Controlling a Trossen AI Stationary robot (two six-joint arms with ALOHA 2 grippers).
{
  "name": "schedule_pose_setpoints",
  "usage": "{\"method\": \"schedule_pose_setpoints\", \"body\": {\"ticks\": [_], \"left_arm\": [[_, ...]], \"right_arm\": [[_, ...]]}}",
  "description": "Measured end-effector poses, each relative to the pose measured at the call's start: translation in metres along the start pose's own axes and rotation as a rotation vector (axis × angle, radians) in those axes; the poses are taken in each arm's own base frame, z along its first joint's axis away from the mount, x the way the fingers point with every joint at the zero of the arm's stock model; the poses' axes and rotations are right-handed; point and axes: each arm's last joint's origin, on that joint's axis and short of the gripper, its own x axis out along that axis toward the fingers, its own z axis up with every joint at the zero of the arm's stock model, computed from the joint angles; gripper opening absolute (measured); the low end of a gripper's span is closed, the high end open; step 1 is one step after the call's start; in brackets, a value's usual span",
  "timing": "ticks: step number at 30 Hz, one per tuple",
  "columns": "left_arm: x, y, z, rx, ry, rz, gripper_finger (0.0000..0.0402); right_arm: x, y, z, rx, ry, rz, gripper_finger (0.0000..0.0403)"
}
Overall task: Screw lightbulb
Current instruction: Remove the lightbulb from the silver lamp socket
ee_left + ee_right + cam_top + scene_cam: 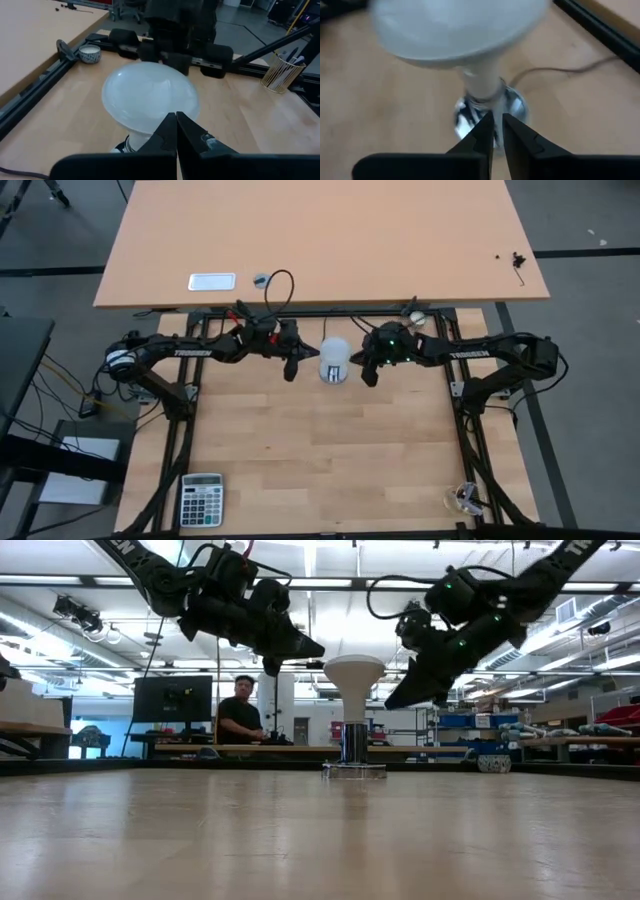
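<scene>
White and frosted, the lightbulb [334, 358] stands upright in a silver socket [353, 768] at about 12 o'clock from the middle of the wooden table [320, 460], near its far edge. In the low view its dome [354, 672] flares above a narrow neck, with the socket's round foot flat on the wood.

At the bulb's 9 o'clock hangs the left gripper [291, 366], clenched on nothing; its wrist view shows the two dark fingers [167, 131] pressed together just short of the dome, not touching it.

At the bulb's 3 o'clock hangs the right gripper [367, 372], raised off the table and apart from the bulb. Its fingers [482, 131] stand a thin slit apart, grasping nothing, and point at the bulb's neck and the socket below it.

A calculator [202, 499] lies at 7 o'clock near the table's front left corner, well apart. A wire cup [464, 499] sits at 4 o'clock by the front right corner. Beyond the table, the low view shows a person [240, 712] seated at a desk.
</scene>
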Motion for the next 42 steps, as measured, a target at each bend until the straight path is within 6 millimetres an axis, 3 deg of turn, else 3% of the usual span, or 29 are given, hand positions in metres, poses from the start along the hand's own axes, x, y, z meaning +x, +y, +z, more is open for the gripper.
{"method": "schedule_pose_setpoints", "body": {"ticks": [5, 8, 17, 24, 29, 37, 42], "left_arm": [[0.0, 0.0, 0.001, 0.016, -0.006, 0.0, 0.0], [0.0, 0.0, 0.002, 0.022, -0.013, 0.001, 0.0], [0.0, 0.0, 0.004, 0.035, -0.037, 0.002, 0.0], [-0.001, 0.002, 0.006, 0.042, -0.049, 0.007, 0.0], [-0.001, 0.001, 0.006, 0.061, -0.049, 0.006, 0.0], [-0.001, 0.001, 0.007, 0.064, -0.054, 0.007, 0.0], [-0.002, 0.001, 0.01, 0.076, -0.08, -0.018, 0.0]], "right_arm": [[0.002, 0.005, -0.022, -0.026, -0.184, 0.065, 0.0061], [0.003, 0.011, -0.025, -0.052, -0.271, 0.087, 0.0081], [0.028, 0.013, -0.03, -0.012, -0.281, 0.046, 0.0205], [0.044, 0.012, -0.017, -0.012, -0.351, 0.048, 0.0281], [0.053, 0.014, -0.009, -0.03, -0.36, 0.055, 0.027], [0.052, 0.017, -0.004, -0.049, -0.389, 0.072, 0.0176], [0.051, 0.017, -0.001, -0.054, -0.412, 0.073, 0.0174]]}}
